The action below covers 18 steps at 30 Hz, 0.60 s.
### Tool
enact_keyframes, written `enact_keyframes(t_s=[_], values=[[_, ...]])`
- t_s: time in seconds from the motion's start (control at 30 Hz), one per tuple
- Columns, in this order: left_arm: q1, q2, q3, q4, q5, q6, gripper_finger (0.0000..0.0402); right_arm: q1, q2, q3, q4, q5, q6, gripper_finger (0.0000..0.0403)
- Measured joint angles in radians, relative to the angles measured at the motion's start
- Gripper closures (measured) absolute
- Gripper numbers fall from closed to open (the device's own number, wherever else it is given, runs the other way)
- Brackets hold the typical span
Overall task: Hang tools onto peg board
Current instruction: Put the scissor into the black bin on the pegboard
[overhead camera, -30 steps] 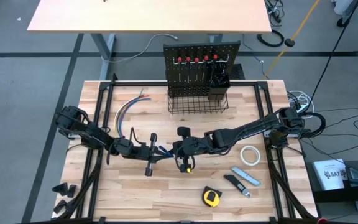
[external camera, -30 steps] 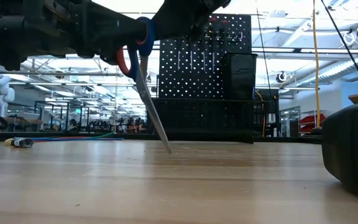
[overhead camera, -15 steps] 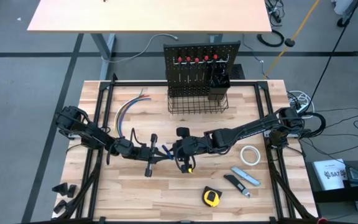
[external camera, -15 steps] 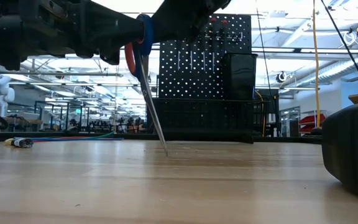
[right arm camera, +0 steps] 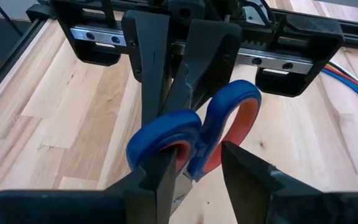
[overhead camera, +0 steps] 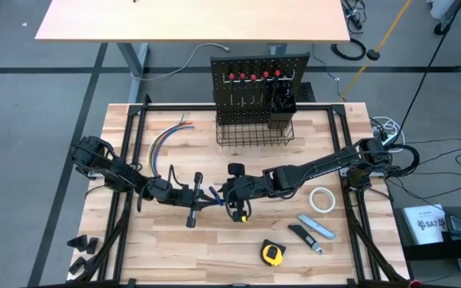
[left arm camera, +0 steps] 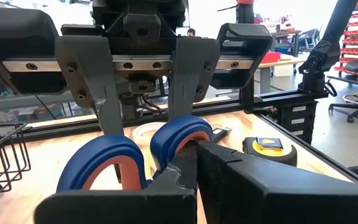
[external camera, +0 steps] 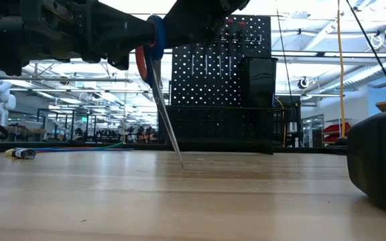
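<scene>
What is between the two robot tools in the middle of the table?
The scissors: the left tool is shut on one blue handle loop, and the right tool stands open around them. The wrist views show it best.

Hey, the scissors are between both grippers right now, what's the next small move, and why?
Probably draw the right gripper straight back off the scissors. Its fingers stand apart on either side of the blue handle, while the left gripper is shut on the scissors, so the left alone appears to hold them.
</scene>
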Motion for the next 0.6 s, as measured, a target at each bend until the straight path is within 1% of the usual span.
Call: enact_keyframes(t_s=[0.6], values=[[0.0, -0.001, 0.002, -0.019, 0.005, 0.0, 0.0401, 0.0, -0.001, 0.002, -0.032, -0.018, 0.003, 0.028]])
